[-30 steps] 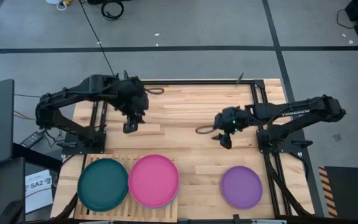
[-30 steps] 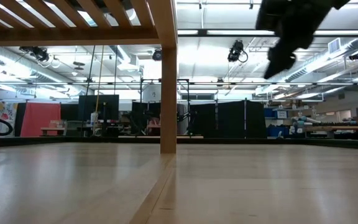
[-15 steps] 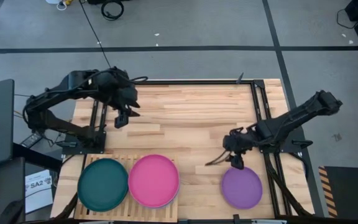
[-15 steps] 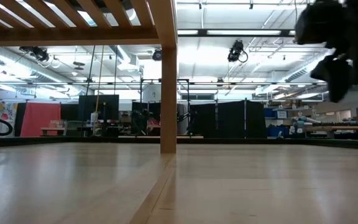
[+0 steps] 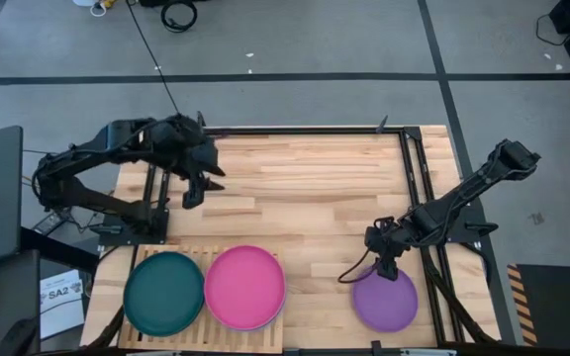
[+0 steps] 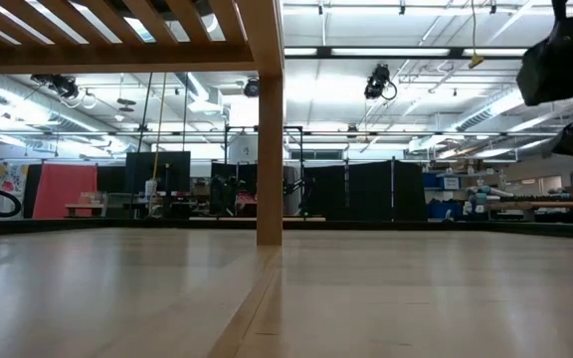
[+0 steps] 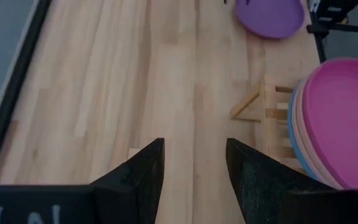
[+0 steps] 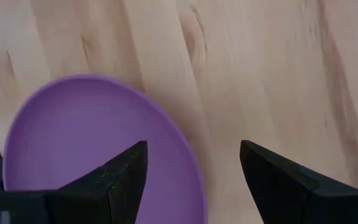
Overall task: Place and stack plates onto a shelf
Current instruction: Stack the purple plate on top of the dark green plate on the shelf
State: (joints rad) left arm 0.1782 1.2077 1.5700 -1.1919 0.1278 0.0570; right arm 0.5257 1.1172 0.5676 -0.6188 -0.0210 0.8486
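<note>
the purple plate (image 8: 98, 155) lies just below the right hand (image 8: 194, 180) (partly open, holding nothing).

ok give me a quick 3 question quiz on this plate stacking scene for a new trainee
1. True or false: the purple plate already sits on the shelf.
2. Which plate tops the stack beside the teal plate? A) black B) magenta C) salmon pink
3. Fill in: the right gripper hovers, fingers open, by the ______ plate's edge, while the left gripper waits over bare table.

Key
1. False: it lies on the table, apart from the shelf.
2. B: the magenta plate is on top.
3. purple
</note>
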